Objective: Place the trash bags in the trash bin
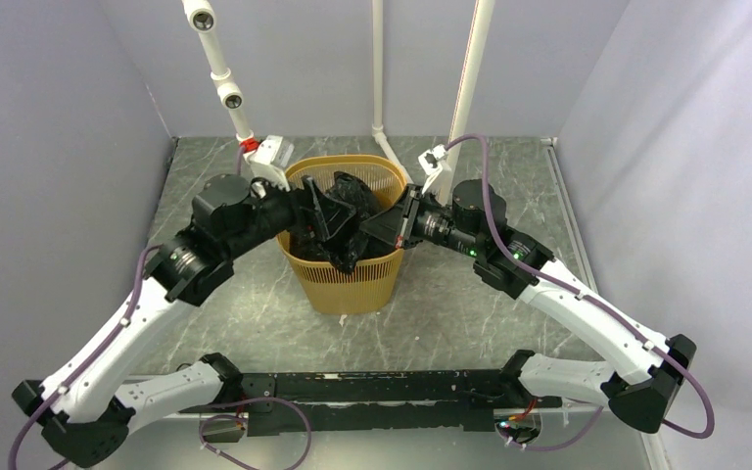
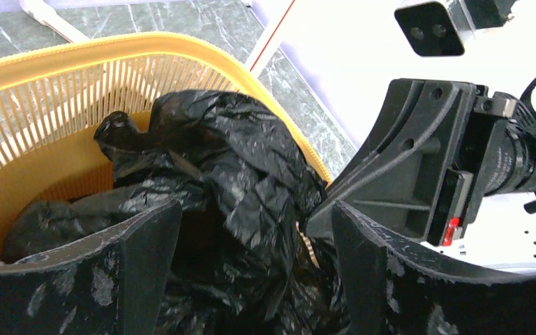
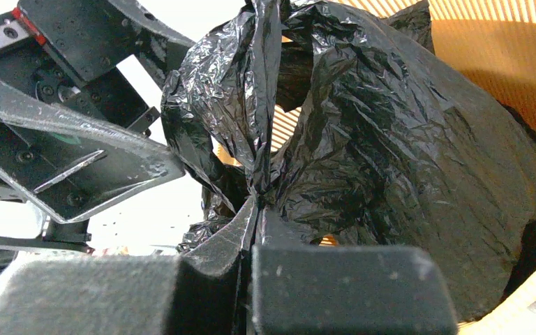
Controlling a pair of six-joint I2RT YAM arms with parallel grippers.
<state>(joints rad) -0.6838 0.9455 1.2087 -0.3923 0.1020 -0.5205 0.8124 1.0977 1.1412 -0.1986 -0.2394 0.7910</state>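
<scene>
The yellow-orange trash bin (image 1: 348, 284) stands at the table's middle. The crinkled black trash bag (image 1: 352, 196) lies bunched inside it, partly bulging above the rim. My left gripper (image 1: 325, 220) hangs over the bin's left side. In the left wrist view its jaws (image 2: 255, 209) are wide open, with the bag (image 2: 237, 146) between and below them and the bin wall (image 2: 49, 91) behind. My right gripper (image 1: 377, 230) reaches in from the right. In the right wrist view it (image 3: 257, 202) is shut on a twisted fold of the bag (image 3: 391, 139), inside the bin (image 3: 502, 56).
White poles stand behind the bin, and a white box (image 1: 272, 155) sits on my left gripper's wrist. Grey walls close in the left, right and back. A black rail (image 1: 372, 392) runs along the near edge. The two grippers are close together over the bin.
</scene>
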